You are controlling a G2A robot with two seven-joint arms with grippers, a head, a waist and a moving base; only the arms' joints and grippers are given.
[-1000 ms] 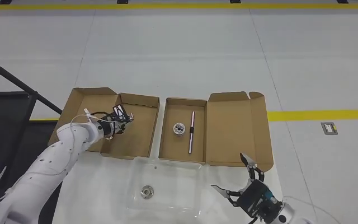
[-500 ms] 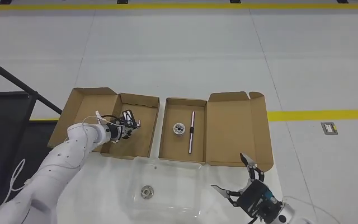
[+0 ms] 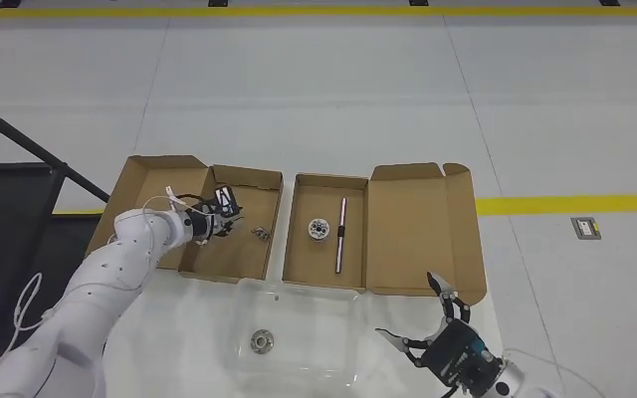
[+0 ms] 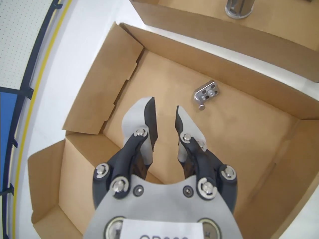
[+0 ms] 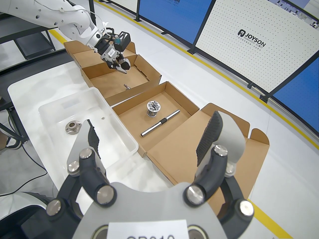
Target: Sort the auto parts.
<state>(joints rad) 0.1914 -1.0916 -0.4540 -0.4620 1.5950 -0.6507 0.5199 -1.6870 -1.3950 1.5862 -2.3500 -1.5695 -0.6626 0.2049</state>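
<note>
Bracket (image 4: 206, 94) lies just beside the slightly parted, empty left gripper (image 4: 164, 105).

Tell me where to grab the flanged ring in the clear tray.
Probably the raised centre hub, from straight above. The flanged ring lies flat on the tray floor, hub up, so its thin rim sits flush with little edge to pinch, and the tray walls block a side approach.
</note>
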